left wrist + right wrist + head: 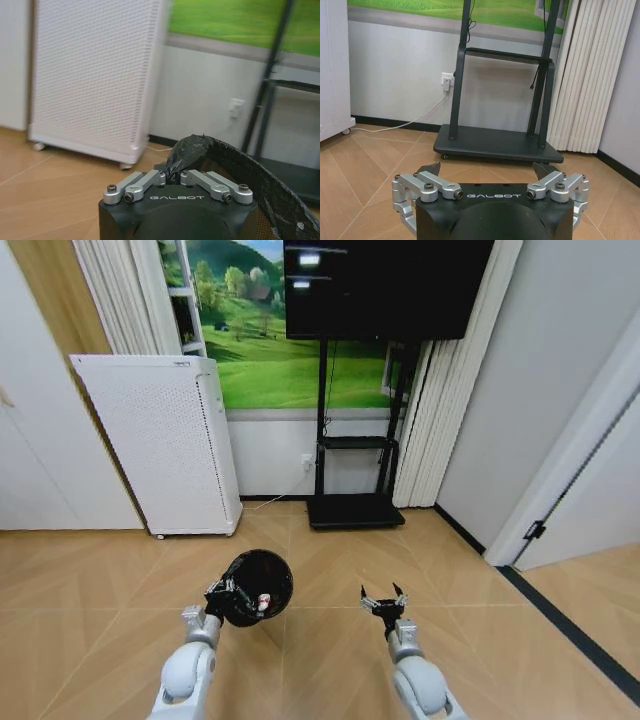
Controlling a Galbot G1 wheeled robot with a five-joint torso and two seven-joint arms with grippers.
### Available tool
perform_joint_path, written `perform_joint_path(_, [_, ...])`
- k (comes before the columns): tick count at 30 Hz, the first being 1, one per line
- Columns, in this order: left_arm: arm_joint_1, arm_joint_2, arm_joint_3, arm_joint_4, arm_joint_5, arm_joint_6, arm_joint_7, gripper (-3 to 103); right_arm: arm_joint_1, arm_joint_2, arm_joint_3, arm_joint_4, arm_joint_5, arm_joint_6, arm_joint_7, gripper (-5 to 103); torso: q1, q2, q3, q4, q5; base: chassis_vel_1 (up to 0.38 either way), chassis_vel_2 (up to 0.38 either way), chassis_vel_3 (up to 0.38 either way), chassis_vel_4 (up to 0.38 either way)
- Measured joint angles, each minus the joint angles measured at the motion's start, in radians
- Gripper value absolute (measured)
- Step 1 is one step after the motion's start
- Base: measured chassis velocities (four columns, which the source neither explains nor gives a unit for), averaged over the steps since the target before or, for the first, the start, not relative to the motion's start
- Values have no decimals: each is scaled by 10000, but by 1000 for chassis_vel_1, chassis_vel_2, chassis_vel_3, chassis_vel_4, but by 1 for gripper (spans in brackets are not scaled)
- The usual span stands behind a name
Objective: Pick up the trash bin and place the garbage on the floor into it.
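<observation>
The trash bin (258, 585) is a small round black bin held off the floor (330, 660), its mouth tipped toward my head camera. My left gripper (228, 595) is shut on its near rim. In the left wrist view the left gripper (172, 175) pinches the rim and crinkled black liner, and the bin rim (252, 177) curves away from the pinch. A small red-and-white piece of garbage (263, 602) shows inside the bin's mouth. My right gripper (384, 602) hangs open and holds nothing, right of the bin. In the right wrist view the right gripper (487, 170) has its fingers spread wide above the parquet.
A white perforated cabinet (160, 445) stands against the wall at the back left. The black TV stand base (355, 510) sits ahead under the screen, with pale curtains (445, 430) to its right. A door and dark threshold strip (570, 625) run along the right.
</observation>
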Motion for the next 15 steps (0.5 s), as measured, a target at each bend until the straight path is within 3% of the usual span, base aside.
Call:
perform_joint_path(1, [0, 0, 0, 0, 0, 0, 0, 7, 0, 0, 0, 0, 0, 0, 0, 100, 0, 0, 0, 0, 0, 0, 0, 0, 0])
perform_joint_path(3, [-29, -112, -231, -12, -761, 25, -1078, 7, -6, -49, 61, -36, 21, 70, 0, 100, 0, 0, -1, 2, 0, 0, 0, 0, 0])
perform_joint_path(4, [-29, -112, -231, -12, -761, 25, -1078, 7, -6, -49, 61, -36, 21, 70, 0, 100, 0, 0, -1, 2, 0, 0, 0, 0, 0])
perform_joint_path(6, [-204, -63, -413, 101, -1586, 29, -2052, 7, -7, -71, 147, -54, 64, 87, 0, 100, 0, 0, -1, 0, 0, 0, 0, 0, 0])
perform_joint_path(7, [-204, -63, -413, 101, -1586, 29, -2052, 7, -7, -71, 147, -54, 64, 87, 0, 100, 0, 0, -1, 0, 0, 0, 0, 0, 0])
perform_joint_path(10, [-491, 118, -761, 578, -2713, -33, -2860, 7, -6, -52, 203, -86, 81, 96, 1, 100, 0, 0, -1, 0, 0, 0, 0, 0, 0])
perform_joint_path(15, [-748, 447, -999, 1291, -3887, -168, -3289, 7, 0, -40, 208, -127, 112, 136, 2, 100, 0, 0, -1, -1, -3, 0, 0, 0, 0])
